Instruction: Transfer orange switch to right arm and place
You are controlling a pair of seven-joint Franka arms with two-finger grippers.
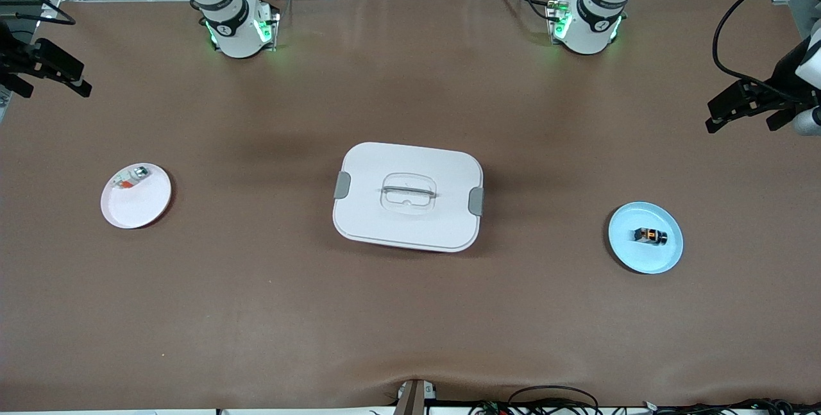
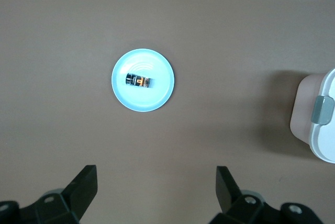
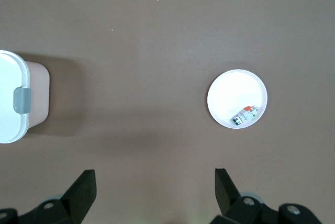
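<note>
The orange switch [image 1: 650,235], tiny, black with a glowing-orange middle, lies on a light-blue plate [image 1: 641,258] toward the left arm's end of the table. In the left wrist view the switch [image 2: 139,81] lies on the plate [image 2: 144,99], well below. My left gripper [image 1: 721,113] hangs high over that end of the table, open and empty [image 2: 157,177]. My right gripper [image 1: 72,78] hangs high over the right arm's end of the table, open and empty [image 3: 154,179].
A white lidded box [image 1: 410,161] with grey clips and a clear handle stands mid-table; it also shows in the left wrist view [image 2: 325,137] and the right wrist view [image 3: 9,85]. A white plate [image 1: 138,208] [image 3: 230,96] holds a whitish-clear piece with a red-orange part [image 1: 130,179] [image 3: 245,115].
</note>
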